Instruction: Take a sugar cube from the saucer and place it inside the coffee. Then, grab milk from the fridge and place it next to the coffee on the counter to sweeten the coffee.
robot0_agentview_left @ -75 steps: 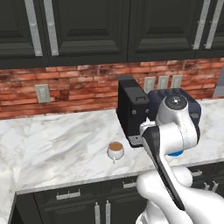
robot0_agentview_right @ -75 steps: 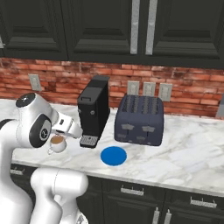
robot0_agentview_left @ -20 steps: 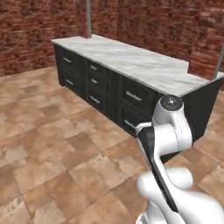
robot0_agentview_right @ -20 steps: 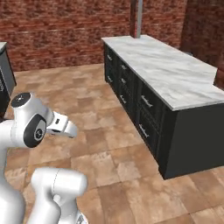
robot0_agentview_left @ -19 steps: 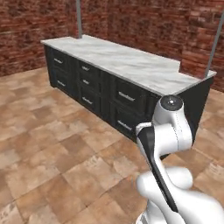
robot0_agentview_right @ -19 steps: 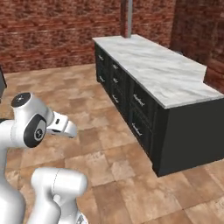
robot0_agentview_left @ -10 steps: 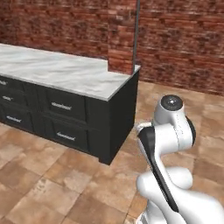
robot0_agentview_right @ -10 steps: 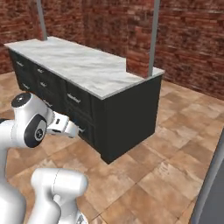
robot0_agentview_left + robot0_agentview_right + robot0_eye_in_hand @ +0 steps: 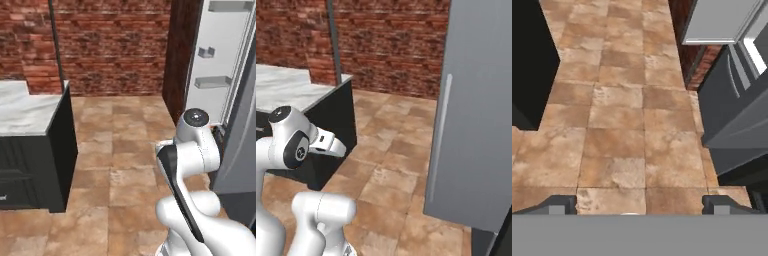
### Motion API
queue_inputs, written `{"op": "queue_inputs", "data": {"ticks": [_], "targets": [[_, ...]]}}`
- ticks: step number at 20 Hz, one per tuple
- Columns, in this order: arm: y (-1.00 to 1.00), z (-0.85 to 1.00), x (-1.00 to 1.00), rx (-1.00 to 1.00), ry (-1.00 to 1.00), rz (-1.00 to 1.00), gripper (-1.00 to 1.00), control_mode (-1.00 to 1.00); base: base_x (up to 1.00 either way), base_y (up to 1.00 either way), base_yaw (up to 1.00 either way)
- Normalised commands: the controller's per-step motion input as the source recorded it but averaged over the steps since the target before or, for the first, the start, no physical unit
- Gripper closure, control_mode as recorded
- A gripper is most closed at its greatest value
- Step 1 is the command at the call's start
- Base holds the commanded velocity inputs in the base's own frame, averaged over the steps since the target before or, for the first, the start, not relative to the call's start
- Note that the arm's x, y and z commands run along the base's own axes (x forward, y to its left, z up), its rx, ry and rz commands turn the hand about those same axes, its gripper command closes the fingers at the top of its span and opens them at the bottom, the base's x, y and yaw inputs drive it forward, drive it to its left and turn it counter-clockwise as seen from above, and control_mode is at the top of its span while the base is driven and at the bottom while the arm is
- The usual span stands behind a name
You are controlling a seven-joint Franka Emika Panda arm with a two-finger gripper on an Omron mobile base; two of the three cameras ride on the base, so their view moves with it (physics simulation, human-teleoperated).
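Note:
The fridge point(image 9: 223, 55) stands at the right with a door swung open, and pale shelves and door bins show inside. Its grey door point(image 9: 481, 125) with a long handle rises close on the right in the right base view. In the hand view my gripper point(image 9: 641, 203) is open, its two dark fingertips point(image 9: 560, 203) far apart over bare floor tiles with nothing between them. The fridge point(image 9: 721, 20) lies toward the upper right there. My arm is folded close above the base. The sugar cube, saucer, coffee and milk are out of view.
A marble counter point(image 9: 25, 107) over black cabinets stands at the left, with a thin grey pole point(image 9: 56, 45) at its corner. A brick wall point(image 9: 115, 45) closes the back. Brown tiled floor point(image 9: 120, 165) runs between the counter and the fridge.
The whole scene has swept left as the base turned: the counter slid to the left edge and the fridge came into view on the right. Arm pose and open gripper are unchanged.

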Motion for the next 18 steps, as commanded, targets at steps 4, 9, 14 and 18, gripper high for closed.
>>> {"op": "queue_inputs", "data": {"ticks": [4, 9, 14, 18], "targets": [[0.0, 0.0, 0.0, 0.0, 0.0, 0.0, -1.0, 1.0, 0.31, 0.1, -0.71], [0.0, 0.0, 0.0, 0.0, 0.0, 0.0, -1.0, 1.0, 0.69, 0.68, -0.47], [0.0, 0.0, 0.0, 0.0, 0.0, 0.0, -1.0, 1.0, 0.98, 0.83, -0.29], [0.0, 0.0, 0.0, 0.0, 0.0, 0.0, -1.0, 1.0, 0.99, 0.52, -0.26]]}}
